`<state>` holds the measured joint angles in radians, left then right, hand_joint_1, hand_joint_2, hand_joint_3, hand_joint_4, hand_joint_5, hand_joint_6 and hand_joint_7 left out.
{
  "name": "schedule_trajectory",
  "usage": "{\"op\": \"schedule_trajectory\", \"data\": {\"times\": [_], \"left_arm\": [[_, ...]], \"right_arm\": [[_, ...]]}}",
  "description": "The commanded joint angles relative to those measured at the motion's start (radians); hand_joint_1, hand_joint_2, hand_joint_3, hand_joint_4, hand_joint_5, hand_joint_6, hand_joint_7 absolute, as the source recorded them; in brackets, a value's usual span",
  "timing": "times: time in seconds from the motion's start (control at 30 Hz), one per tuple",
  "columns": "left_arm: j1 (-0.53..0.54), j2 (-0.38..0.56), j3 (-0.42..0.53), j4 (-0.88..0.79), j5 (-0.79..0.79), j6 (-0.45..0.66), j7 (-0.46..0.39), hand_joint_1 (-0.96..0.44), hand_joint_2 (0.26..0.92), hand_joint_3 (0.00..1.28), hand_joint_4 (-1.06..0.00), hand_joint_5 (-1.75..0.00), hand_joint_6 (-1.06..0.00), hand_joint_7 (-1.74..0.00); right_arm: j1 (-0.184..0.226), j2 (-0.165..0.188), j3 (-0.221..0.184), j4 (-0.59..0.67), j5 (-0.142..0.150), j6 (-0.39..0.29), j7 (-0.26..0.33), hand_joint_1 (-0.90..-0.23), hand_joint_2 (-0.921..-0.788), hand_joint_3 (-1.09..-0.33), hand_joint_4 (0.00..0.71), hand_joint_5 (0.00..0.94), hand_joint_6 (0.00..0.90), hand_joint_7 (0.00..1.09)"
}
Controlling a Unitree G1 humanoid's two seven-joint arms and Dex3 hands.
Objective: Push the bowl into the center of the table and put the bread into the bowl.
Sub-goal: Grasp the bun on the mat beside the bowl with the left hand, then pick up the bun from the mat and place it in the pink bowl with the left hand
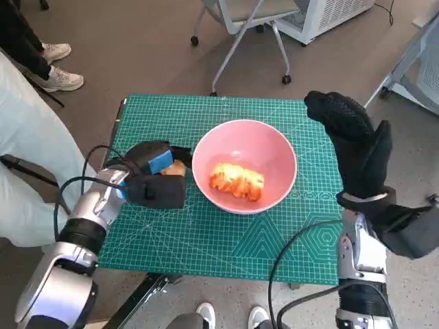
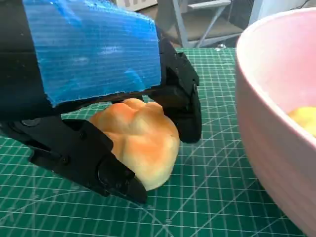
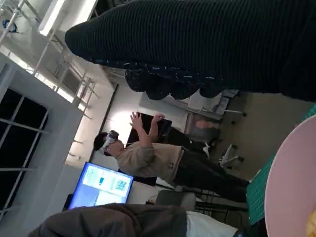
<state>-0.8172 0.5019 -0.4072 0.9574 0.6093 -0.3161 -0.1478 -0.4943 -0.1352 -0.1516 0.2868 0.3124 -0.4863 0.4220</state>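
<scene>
The pink bowl [image 1: 248, 139] stands near the middle of the green cutting mat [image 1: 226, 243], with a golden piece of bread [image 1: 236, 181] lying inside it. Just left of the bowl my left hand [image 1: 154, 175] grips a second bread roll [image 1: 175, 168]. The left wrist view shows this roll [image 2: 140, 140] resting on the mat, my left hand's [image 2: 94, 64] black fingers [image 2: 185, 106] touching both its sides, the bowl's wall [image 2: 271, 113] close by. My right hand [image 1: 350, 140] is raised beside the bowl's right side, empty, touching nothing. In the right wrist view the glove [image 3: 197, 44] fills the top and the bowl's rim [image 3: 291, 182] shows.
A person in pale trousers [image 1: 27, 151] stands against the table's left edge, with white shoes [image 1: 58, 68] behind. A wheeled chair [image 1: 247, 20] stands beyond the far edge. Feet [image 1: 206, 314] show at the near edge. Another person [image 3: 148, 158] stands across the room.
</scene>
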Motion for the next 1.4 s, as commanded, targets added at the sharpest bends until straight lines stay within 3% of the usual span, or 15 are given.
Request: {"op": "schedule_trajectory", "data": {"times": [0.03,0.23,0.5,0.8,1.1,1.4], "left_arm": [[0.019,0.033,0.027,-0.045,-0.027,0.005,-0.026,0.0,0.92,0.06,-0.71,-1.2,-0.62,-1.1],[0.051,0.071,0.08,-0.214,-0.054,0.06,-0.062,0.0,0.919,0.06,-0.72,-1.18,-0.62,-1.12],[0.147,0.093,0.19,-0.582,-0.09,0.139,-0.065,0.0,0.915,0.03,-0.78,-1.1,-0.65,-1.11],[0.177,0.042,0.234,-0.818,-0.117,0.113,-0.031,0.0,0.904,0.01,-0.83,-1.01,-0.68,-1.11],[0.128,-0.043,0.179,-0.883,-0.095,0.091,-0.039,0.0,0.899,0.01,-0.83,-1.02,-0.72,-1.06],[0.042,-0.126,0.101,-0.767,-0.074,0.073,-0.055,0.0,0.9,0.01,-0.84,-0.99,-0.7,-1.1]], "right_arm": [[0.021,0.005,0.003,0.0,-0.003,0.015,-0.008,-0.669,-0.921,-0.769,0.231,0.002,0.116,0.57],[0.024,0.005,0.003,-0.001,0.003,0.016,-0.002,-0.67,-0.921,-0.77,0.23,0.002,0.117,0.56],[0.022,0.002,0.001,0.006,0.003,0.01,0.003,-0.672,-0.921,-0.769,0.229,0.001,0.117,0.56],[0.013,0.0,0.001,0.023,0.008,0.01,0.013,-0.672,-0.921,-0.77,0.228,0.0,0.118,0.56],[0.01,-0.002,0.001,0.027,0.011,0.014,0.022,-0.67,-0.921,-0.77,0.224,0.0,0.115,0.56],[0.014,-0.009,-0.001,0.021,0.011,0.017,0.029,-0.672,-0.921,-0.771,0.224,0.0,0.115,0.56]]}}
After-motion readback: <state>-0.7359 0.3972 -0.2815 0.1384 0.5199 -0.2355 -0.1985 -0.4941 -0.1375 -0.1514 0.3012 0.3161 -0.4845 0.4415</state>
